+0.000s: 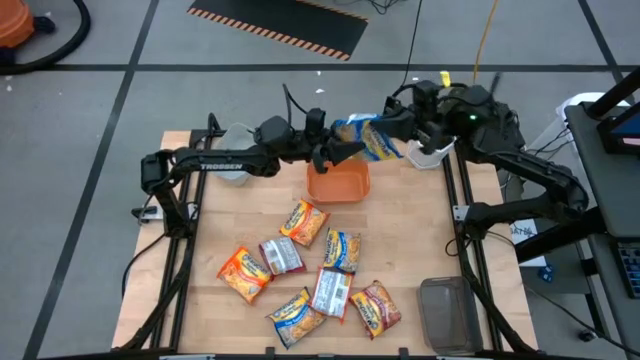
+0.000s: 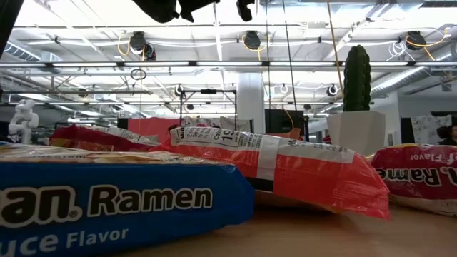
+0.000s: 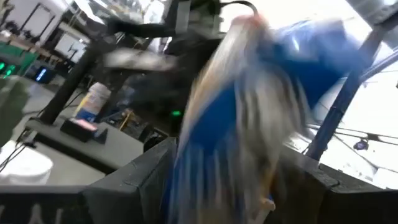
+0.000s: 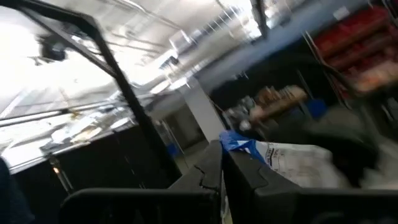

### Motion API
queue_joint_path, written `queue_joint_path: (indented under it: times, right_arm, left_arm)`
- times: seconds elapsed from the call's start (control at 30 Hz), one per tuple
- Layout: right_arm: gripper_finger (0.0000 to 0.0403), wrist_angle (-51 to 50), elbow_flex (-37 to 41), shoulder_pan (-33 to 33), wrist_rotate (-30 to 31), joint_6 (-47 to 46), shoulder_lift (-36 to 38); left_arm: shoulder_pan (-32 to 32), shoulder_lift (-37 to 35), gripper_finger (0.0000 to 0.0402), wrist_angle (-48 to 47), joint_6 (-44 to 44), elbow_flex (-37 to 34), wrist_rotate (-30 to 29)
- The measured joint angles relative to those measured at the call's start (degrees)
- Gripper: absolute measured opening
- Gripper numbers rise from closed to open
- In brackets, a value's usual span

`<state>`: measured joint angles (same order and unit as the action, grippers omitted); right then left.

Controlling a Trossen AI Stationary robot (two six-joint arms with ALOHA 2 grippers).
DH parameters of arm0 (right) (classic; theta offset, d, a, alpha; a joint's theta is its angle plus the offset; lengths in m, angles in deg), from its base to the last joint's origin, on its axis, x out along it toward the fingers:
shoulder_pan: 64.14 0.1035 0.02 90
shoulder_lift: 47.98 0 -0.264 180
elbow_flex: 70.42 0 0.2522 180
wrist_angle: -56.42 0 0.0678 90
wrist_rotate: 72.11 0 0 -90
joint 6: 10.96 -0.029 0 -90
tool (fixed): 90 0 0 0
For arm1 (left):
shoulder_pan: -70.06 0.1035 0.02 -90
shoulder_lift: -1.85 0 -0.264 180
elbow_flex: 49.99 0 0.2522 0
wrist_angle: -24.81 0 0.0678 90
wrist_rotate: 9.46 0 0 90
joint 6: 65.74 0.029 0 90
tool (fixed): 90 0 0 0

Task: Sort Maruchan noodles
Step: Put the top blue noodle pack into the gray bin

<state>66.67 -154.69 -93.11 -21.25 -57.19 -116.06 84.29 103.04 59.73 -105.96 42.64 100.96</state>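
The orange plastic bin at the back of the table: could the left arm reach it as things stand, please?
Probably yes: the left gripper hovers right above the orange plastic bin, its part-open fingers around a blue-yellow crinkly noodle packet held by the right gripper; nothing lies between.

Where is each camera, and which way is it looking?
High view: above the table, looking down at a slant; shows both arms, the left gripper and right gripper meeting at a blue packet over the orange bin.
Low view: at tabletop height, looking across packets into the room; arm parts hang at the top.
Left wrist view: on the left arm, facing the blue packet.
Right wrist view: on the right arm, looking past its shut jaws at the packet.
Shared: both wrist views and the high view show that blue packet.
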Motion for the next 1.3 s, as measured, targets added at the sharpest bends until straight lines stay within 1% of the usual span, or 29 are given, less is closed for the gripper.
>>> queue_joint_path:
  times: [0.13, 0.27, 0.53, 0.63, 0.77, 1.0, 1.1, 1.3]
  right_arm:
    - [0.0000, -1.2, 0.1, -0.1, 0.0, -0.2, -0.1]
    - [0.0000, -0.4, 0.0, 0.0, 0.0, 0.0, -0.1]
    - [0.0000, -0.4, 0.0, -0.9, 0.2, 0.3, -0.1]
    - [0.0000, 0.6, 0.0, -1.4, 0.2, 0.2, -0.1]
    - [0.0000, 3.0, 0.0, -2.4, 0.2, -0.6, -0.1]
    - [0.0000, 3.4, 0.0, -4.7, 0.0, -1.4, 0.0]
    - [0.0000, 3.0, 0.0, -4.9, 0.0, -0.8, 0.0]
    - [0.0000, 2.3, 0.0, -6.1, 0.0, -0.1, 0.0]
  left_arm:
    - [-0.8, -0.2, 0.0234, 0.9, 3.2, 0.1, -0.6]
    - [-1.4, -0.2, 0.0234, 2.0, 3.8, 0.1, -0.1]
    - [-1.3, -0.1, 0.0234, -3.2, 5.4, 0.1, 0.0]
    - [-1.2, -0.1, 0.0234, -3.5, 6.2, 0.1, -0.7]
    - [-0.6, -0.1, 0.0234, -3.3, 6.6, 0.1, -1.0]
    - [1.8, -0.1, 0.0231, -1.5, 5.2, 0.1, -1.0]
    - [2.9, -0.1, 0.0208, -0.6, 4.1, 0.1, -0.7]
    - [4.9, 0.0, 0.0134, -0.6, 1.6, 0.1, 4.5]
